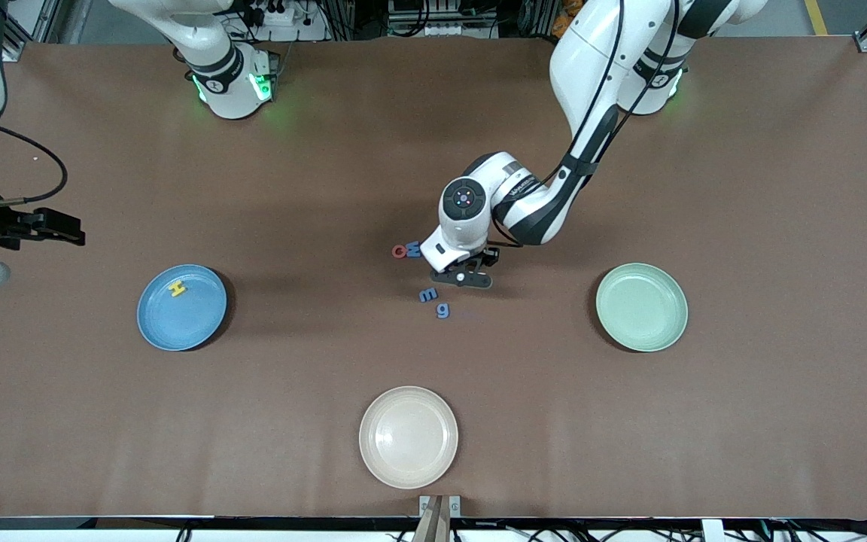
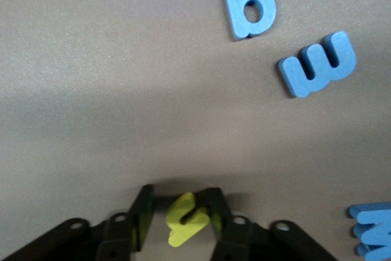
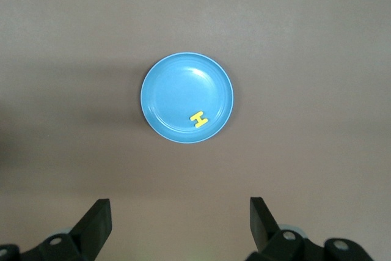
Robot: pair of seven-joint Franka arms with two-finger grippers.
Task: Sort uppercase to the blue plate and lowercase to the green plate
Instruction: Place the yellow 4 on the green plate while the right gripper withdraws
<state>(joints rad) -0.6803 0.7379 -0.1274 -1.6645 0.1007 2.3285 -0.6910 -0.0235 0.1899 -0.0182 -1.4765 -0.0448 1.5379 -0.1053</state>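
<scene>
Yellow h (image 2: 186, 227), a small lowercase foam letter, sits between the two closing black fingers (image 2: 142, 217) of the left gripper (image 1: 471, 269), low at the table near its middle. Beside that gripper, nearer the front camera, lie the blue m and the blue g (image 1: 442, 309), just apart from each other. On the gripper's other flank, toward the right arm's end, the red Q (image 1: 400, 251) touches the blue W (image 1: 413, 249). The yellow H (image 1: 177, 288) lies flat in the blue plate (image 1: 200, 320), toward the right arm's end of the table. The green plate (image 1: 642, 307) stands toward the left arm's end. A cream plate (image 1: 409, 436) lies nearest the front camera. The right gripper (image 3: 180, 227) waits high over the table's end by the blue plate, its fingers spread wide, holding nothing.
</scene>
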